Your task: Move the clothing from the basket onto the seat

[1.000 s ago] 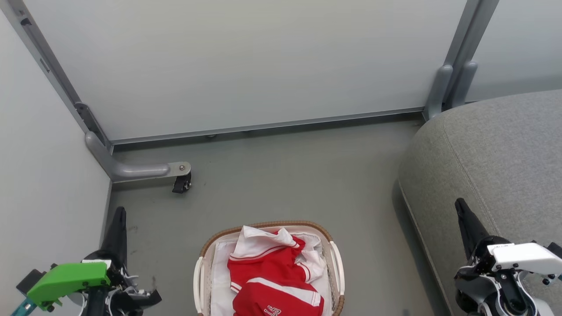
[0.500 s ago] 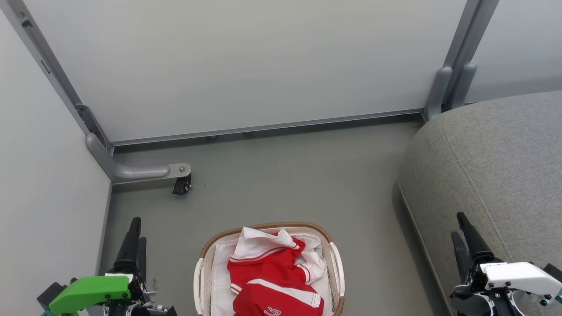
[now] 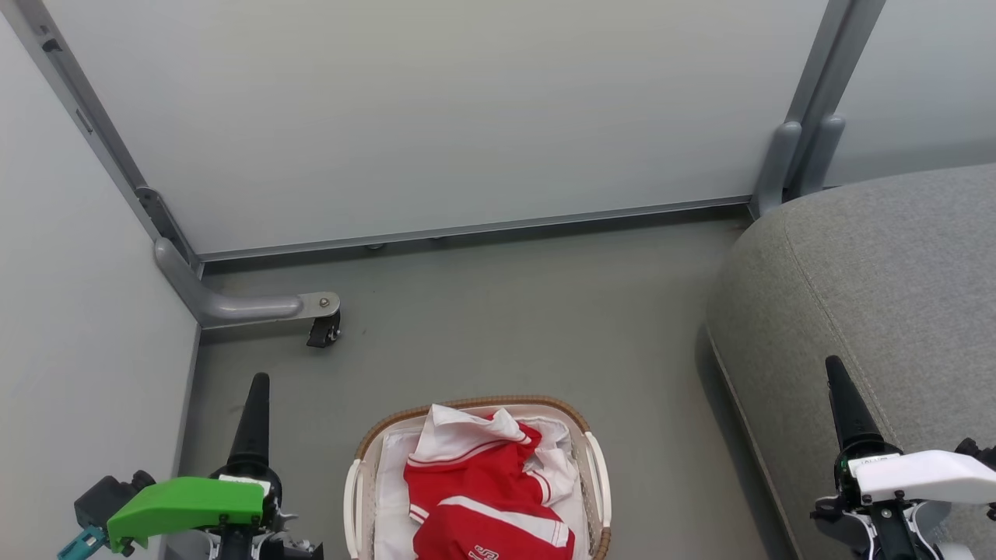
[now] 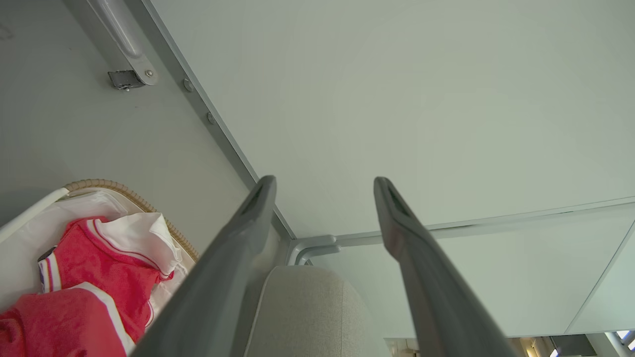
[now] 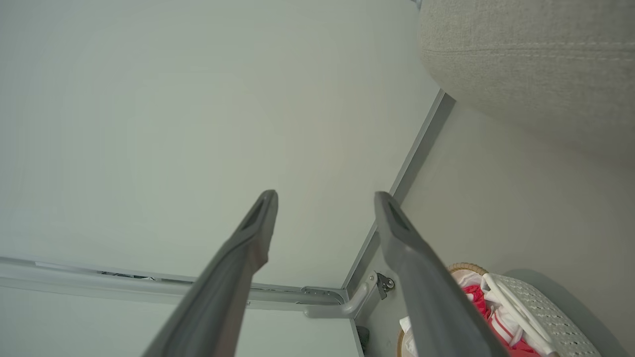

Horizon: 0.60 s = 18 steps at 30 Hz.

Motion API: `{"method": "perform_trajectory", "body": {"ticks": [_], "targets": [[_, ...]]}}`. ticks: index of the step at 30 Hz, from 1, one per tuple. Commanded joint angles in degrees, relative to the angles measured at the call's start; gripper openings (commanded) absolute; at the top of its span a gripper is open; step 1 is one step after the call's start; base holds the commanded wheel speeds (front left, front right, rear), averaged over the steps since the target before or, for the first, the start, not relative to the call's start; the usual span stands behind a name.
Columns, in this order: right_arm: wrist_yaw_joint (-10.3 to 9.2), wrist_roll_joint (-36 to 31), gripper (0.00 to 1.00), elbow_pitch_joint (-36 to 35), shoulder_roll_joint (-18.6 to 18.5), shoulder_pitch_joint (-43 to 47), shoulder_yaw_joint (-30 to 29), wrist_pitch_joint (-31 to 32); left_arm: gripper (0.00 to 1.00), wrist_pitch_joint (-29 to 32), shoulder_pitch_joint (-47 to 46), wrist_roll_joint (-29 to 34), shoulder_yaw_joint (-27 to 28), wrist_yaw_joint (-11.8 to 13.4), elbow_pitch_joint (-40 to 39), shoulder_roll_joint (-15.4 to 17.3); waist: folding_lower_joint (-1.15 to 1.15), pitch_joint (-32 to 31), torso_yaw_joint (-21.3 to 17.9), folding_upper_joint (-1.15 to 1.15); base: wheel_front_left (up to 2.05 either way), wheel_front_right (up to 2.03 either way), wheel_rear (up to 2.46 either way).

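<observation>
I'm facing pale partition panels [image 3: 436, 117] that meet in a corner above a grey floor [image 3: 506, 311]. The seat [image 3: 879, 280], a grey sofa with a stitched seam, takes up the right side of my head view. The basket [image 3: 597, 474] stands on the floor at bottom centre, with a strip of bare floor between it and the sofa's edge.

The clothing [image 3: 482, 498] lies bundled inside the basket. It is red with white panels and striped trim, and a white fold sits on top at the far end.

My left gripper [image 4: 325, 181] hangs to the left of the basket. Its jaws are spread wide with nothing between them. From its wrist camera the clothing sits low on the left, clear of the claw.

My right gripper [image 5: 326, 196] shows against the sofa's front edge, well to the right of the basket. Its jaws are likewise parted and empty, and the clothes sit low on the right in its wrist view.

A small black caster [image 3: 323, 333] sits under a bracket by the left panel.
</observation>
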Motion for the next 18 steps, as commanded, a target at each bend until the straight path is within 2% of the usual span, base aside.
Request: {"method": "perform_trajectory", "body": {"ticks": [1, 9, 18], "targets": [[0.02, -2.69, 1.0, -1.65, -0.54, 0.1, -0.12, -0.61, 1.0, -0.59, -0.69, 2.57, -0.43, -0.24, -1.35, 0.3, 0.0, -0.02, 0.01, 0.0, 0.0, 0.0, 0.0], [0.02, -17.05, 1.0, -5.64, -0.63, 1.15, 2.77, -2.4, 1.0, -2.36, -0.3, 13.76, -1.71, -0.21, -2.58, 0.36, 0.0, -0.06, 0.03, 0.0, 0.0, 0.0, 0.0], [0.02, -26.06, 1.0, -6.13, -0.7, 2.22, 3.63, -4.17, 1.0, -4.13, 0.63, 24.98, -3.39, 1.02, -3.48, 0.43, 0.0, -0.09, 0.11, 0.0, 0.0, 0.0, 0.0]]}}
